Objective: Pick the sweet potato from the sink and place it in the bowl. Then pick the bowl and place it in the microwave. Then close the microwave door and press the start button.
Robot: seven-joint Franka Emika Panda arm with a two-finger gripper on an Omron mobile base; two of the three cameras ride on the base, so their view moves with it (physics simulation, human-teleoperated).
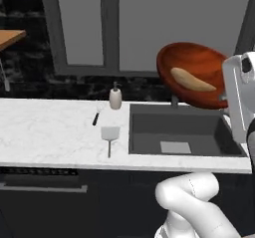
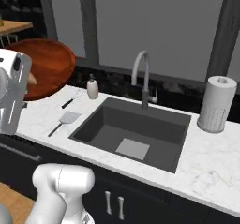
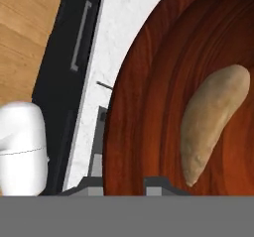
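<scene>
The reddish-brown bowl point(image 1: 199, 65) point(image 2: 49, 63) point(image 3: 154, 107) hangs tilted in the air above the counter's front edge. The tan sweet potato point(image 1: 192, 80) point(image 3: 211, 122) lies inside it, and its tip peeks past my hand in the right base view point(image 2: 32, 79). My gripper point(image 3: 124, 186) is shut on the bowl's rim, one fingertip on each side of the wall. In the left base view the white hand covers the gripper point(image 1: 226, 98) at the bowl's right edge. The dark sink point(image 1: 149, 132) point(image 2: 178, 138) holds nothing. The microwave and its door are out of view.
A soap dispenser point(image 1: 115, 96) point(image 2: 93, 87), a spatula point(image 1: 110, 135) point(image 2: 65, 121) and a small dark utensil point(image 1: 95, 118) lie on the white counter left of the sink. The faucet point(image 2: 143, 75) stands behind the basin, a paper towel roll point(image 2: 216, 103) to its right.
</scene>
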